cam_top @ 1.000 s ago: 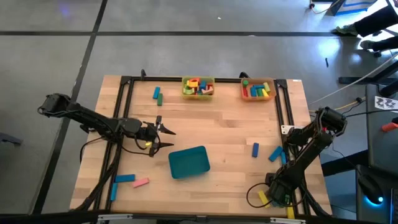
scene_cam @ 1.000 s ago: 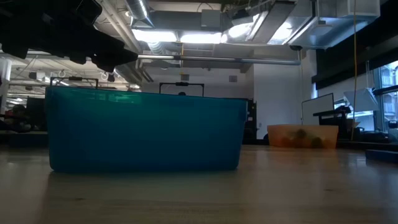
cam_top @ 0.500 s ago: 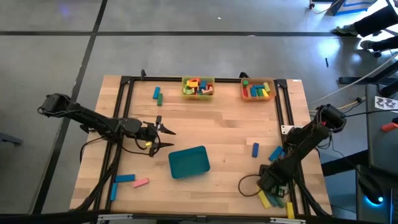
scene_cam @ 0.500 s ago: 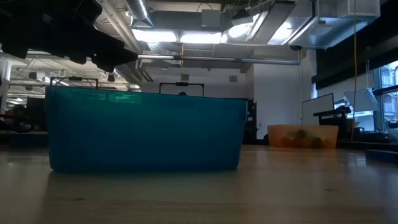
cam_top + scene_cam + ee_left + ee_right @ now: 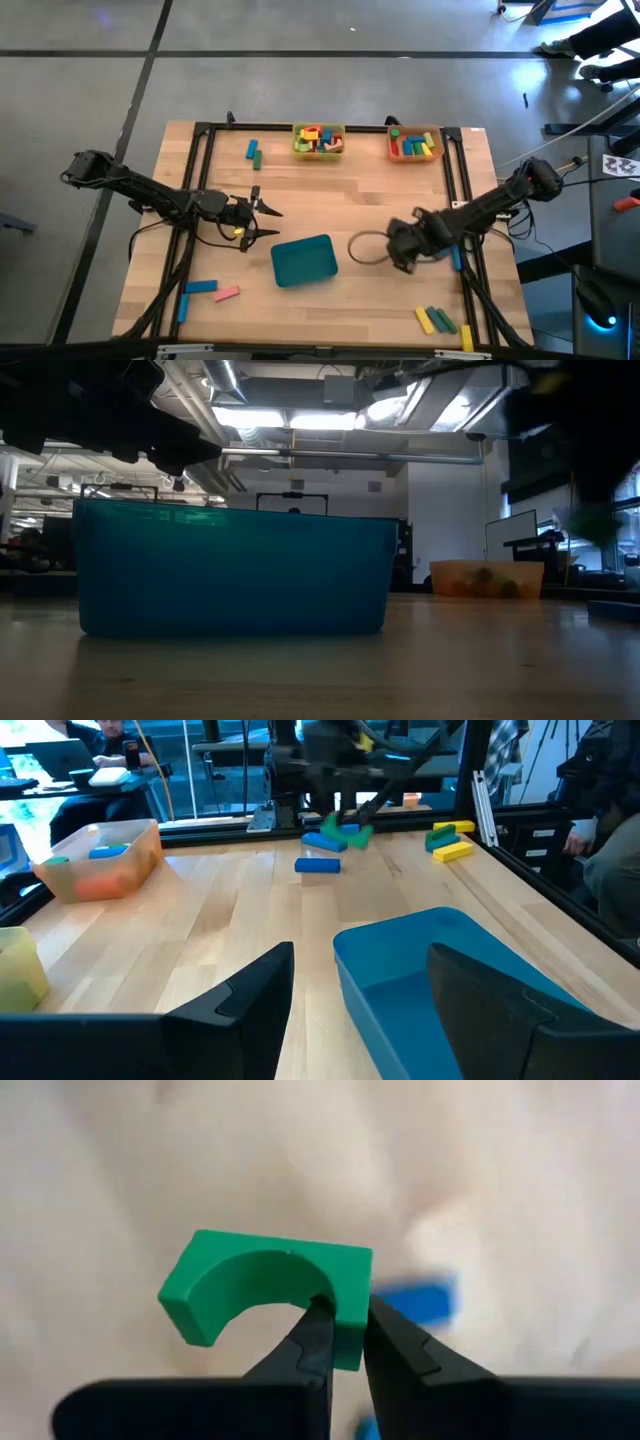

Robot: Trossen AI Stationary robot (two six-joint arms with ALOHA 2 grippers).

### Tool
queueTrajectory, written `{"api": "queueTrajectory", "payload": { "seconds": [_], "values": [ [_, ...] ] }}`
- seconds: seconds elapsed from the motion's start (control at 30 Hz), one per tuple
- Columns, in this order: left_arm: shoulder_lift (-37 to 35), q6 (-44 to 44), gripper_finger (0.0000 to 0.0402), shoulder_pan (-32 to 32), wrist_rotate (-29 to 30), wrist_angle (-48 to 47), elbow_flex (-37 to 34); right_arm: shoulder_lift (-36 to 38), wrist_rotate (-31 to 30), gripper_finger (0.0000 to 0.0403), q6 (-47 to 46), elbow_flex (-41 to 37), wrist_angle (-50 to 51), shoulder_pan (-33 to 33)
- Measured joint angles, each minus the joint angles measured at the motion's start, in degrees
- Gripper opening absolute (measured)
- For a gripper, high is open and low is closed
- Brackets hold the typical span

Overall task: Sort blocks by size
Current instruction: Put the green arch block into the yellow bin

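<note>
Green arch block sits clamped by one leg between the right pincer's tips, above the table.

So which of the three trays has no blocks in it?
The teal tray at the table's middle, beside the left gripper; its inside shows bare. The yellow tray and orange tray both hold blocks.

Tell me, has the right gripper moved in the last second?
Yes. The right gripper, holding a green arch block, swung from the table's near right corner toward the teal tray.

place: lab/office | cues: exposed ceiling ducts, desks, monitors
</note>
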State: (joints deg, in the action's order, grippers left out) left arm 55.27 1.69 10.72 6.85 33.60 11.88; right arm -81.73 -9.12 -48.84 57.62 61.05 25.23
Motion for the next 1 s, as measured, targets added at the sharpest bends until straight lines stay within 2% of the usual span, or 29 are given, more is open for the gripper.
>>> {"api": "queueTrajectory", "payload": {
  "seconds": [0.17, 0.3, 0.47, 0.63, 0.73, 1.0],
  "values": [
    [0.00, -0.18, 0.0212, 0.00, 0.00, 0.01, 0.00, -0.04, -11.28, 0.0039, 6.76, 0.38, -6.76, -8.29],
    [0.00, -0.22, 0.0212, 0.00, 0.00, 0.03, 0.00, -0.04, -18.41, 0.0039, 15.66, 0.38, -14.58, -15.15],
    [0.00, -0.22, 0.0212, 0.01, 0.00, 0.07, 0.00, -0.82, -24.20, 0.0039, 27.70, 0.38, -28.92, -24.17],
    [0.00, -0.43, 0.0212, 0.00, 0.00, 0.59, 0.00, -4.10, -24.59, 0.0039, 38.66, 0.38, -46.10, -32.60],
    [0.00, -0.49, 0.0212, 0.02, 0.00, 0.60, 0.00, -7.35, -22.08, 0.0039, 43.17, 0.38, -56.06, -37.23],
    [0.00, -0.66, 0.0212, 0.01, 0.00, 1.84, 0.00, -18.16, -14.67, 0.0040, 44.39, 0.36, -76.83, -46.92]
  ]
}}
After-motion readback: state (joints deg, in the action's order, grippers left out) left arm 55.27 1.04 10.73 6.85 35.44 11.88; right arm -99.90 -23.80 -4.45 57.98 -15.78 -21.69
